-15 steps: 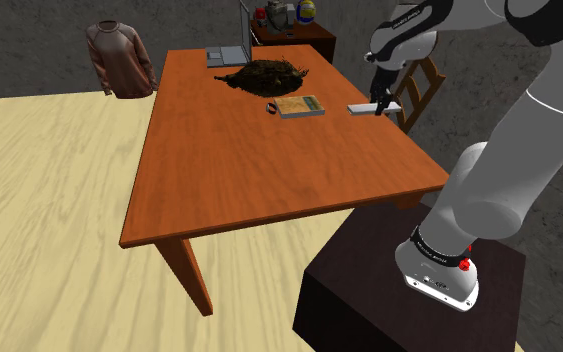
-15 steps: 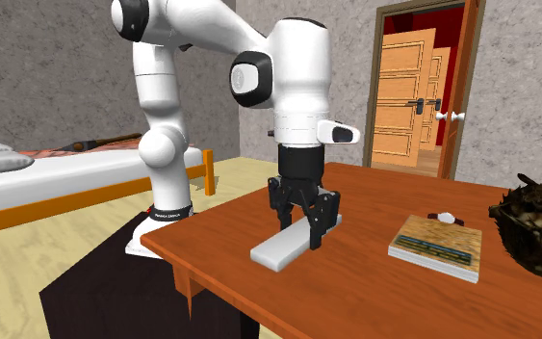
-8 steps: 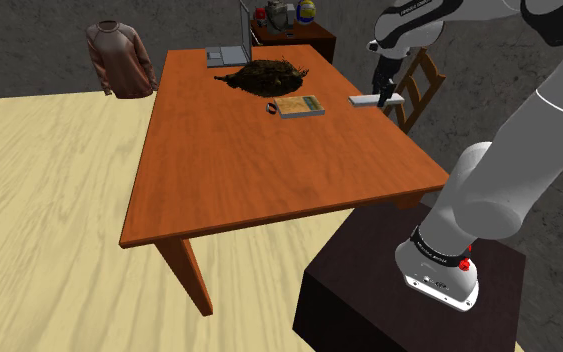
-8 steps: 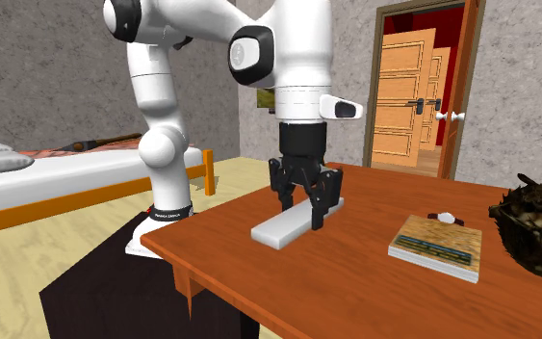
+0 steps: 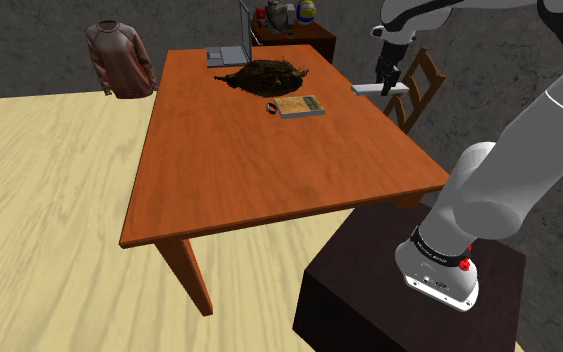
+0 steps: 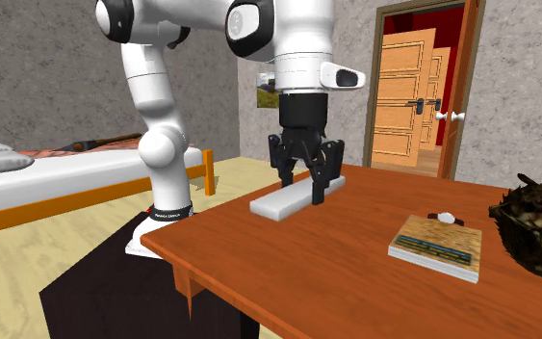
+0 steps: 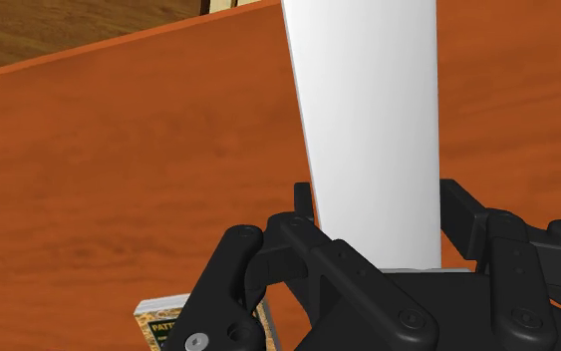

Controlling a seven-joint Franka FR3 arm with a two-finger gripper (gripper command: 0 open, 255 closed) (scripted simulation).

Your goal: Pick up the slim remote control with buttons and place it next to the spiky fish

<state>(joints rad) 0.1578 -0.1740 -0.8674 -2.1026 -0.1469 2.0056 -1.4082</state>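
- Remote (image 6: 280, 200) (image 5: 365, 89) (image 7: 368, 120): plain white slab, no buttons drawn, pinched across its width by the end effector (image 6: 300, 189), off-centre.
- Sits over the counter (image 5: 249, 170) at its long edge by the chair (image 5: 421, 88); looks lifted off the surface.
- Long axis about level, running across the counter, roughly parallel to its short edges.
- Pick looks done. Left: carry to the fish (image 5: 264, 75) near the far short edge, well apart, and set down beside it.
- Book (image 5: 300, 105) lies on the way.

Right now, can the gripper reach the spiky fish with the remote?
Probably yes: gripper holds the white remote clear of the table; a flat book lies low beside the path to the spiky fish.
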